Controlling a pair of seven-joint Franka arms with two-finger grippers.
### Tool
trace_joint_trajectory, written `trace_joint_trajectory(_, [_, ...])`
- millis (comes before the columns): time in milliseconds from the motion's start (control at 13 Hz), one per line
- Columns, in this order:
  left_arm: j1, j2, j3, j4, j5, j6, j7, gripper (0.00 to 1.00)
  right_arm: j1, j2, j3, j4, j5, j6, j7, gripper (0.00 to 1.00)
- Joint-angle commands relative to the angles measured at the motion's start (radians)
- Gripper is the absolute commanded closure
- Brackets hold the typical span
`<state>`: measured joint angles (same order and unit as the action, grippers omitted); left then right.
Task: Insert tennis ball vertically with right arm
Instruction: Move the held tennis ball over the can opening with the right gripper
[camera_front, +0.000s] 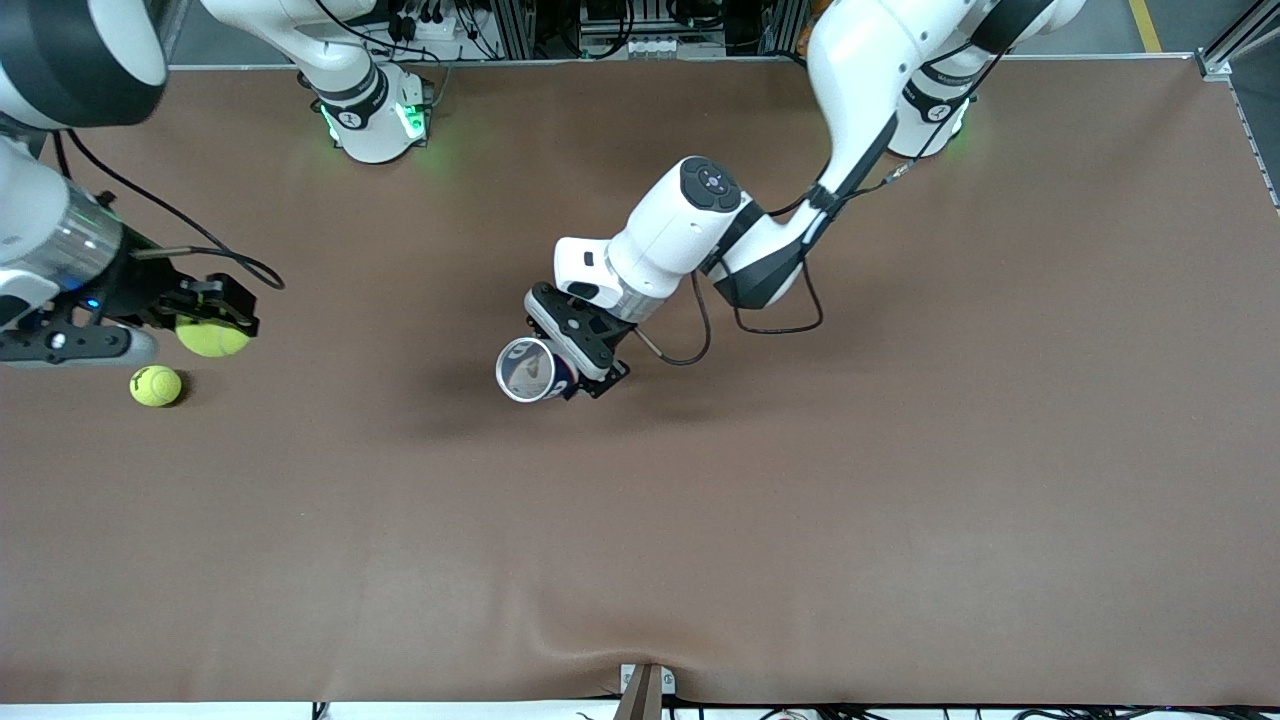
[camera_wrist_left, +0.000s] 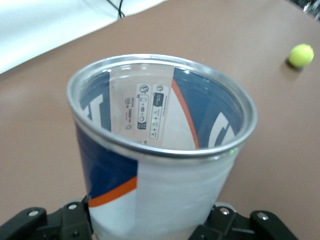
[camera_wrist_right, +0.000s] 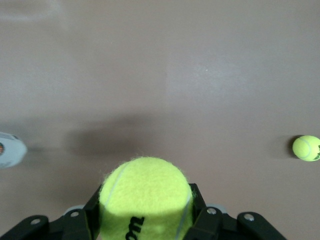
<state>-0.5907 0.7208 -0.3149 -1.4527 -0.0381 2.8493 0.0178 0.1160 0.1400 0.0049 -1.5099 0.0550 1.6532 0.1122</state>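
My right gripper (camera_front: 213, 330) hangs over the right arm's end of the table, shut on a yellow-green tennis ball (camera_front: 211, 338) (camera_wrist_right: 146, 198); its black fingers (camera_wrist_right: 93, 210) press both sides of the ball. A second tennis ball (camera_front: 156, 386) (camera_wrist_right: 306, 148) lies on the brown table just below it in the front view. Over the middle of the table my left gripper (camera_front: 568, 372) is shut on a tennis-ball can (camera_front: 530, 370) (camera_wrist_left: 160, 150), white with blue and orange print and a metal rim. The can is tilted, its open mouth faces the front camera, and nothing shows inside.
The brown table cover (camera_front: 900, 450) spreads wide around both grippers. The right arm's base (camera_front: 372, 110) and the left arm's base (camera_front: 930, 110) stand at the table's edge farthest from the front camera. A small bracket (camera_front: 645, 685) sits at the nearest edge.
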Motion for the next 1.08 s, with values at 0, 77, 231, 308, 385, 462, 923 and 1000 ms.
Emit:
trace_joint_trajectory(0, [-0.029, 0.051, 0.005, -0.038, -0.025, 0.215, -0.028, 0.28, 0.013, 0.032, -0.008, 0.007, -0.032, 0.048, 0.035, 0.77])
trace_joint_trajectory(77, [-0.040, 0.083, 0.007, -0.050, -0.023, 0.308, -0.041, 0.27, 0.013, 0.044, -0.006, 0.004, -0.040, 0.074, 0.044, 0.79])
trace_joint_trajectory(231, [-0.060, 0.141, 0.007, -0.048, -0.020, 0.430, -0.039, 0.27, 0.025, 0.064, -0.006, 0.003, -0.041, 0.092, 0.067, 0.89])
trace_joint_trajectory(308, [-0.061, 0.160, 0.007, -0.048, -0.017, 0.465, -0.039, 0.27, 0.036, 0.069, -0.006, 0.005, -0.041, 0.097, 0.087, 0.92])
trace_joint_trajectory(385, [-0.063, 0.176, 0.007, -0.048, -0.014, 0.511, -0.039, 0.27, 0.050, 0.073, -0.006, 0.005, -0.041, 0.097, 0.110, 0.95])
trace_joint_trajectory(462, [-0.070, 0.201, 0.007, -0.048, -0.009, 0.562, -0.038, 0.27, 0.057, 0.073, -0.006, 0.007, -0.041, 0.097, 0.125, 0.95])
trace_joint_trajectory(923, [-0.100, 0.287, 0.019, -0.041, -0.008, 0.687, -0.019, 0.27, 0.198, 0.118, -0.006, 0.008, -0.034, 0.138, 0.357, 0.98])
trace_joint_trajectory(1000, [-0.101, 0.293, 0.019, -0.038, -0.008, 0.687, -0.018, 0.27, 0.226, 0.122, -0.006, 0.007, -0.038, 0.155, 0.401, 0.98])
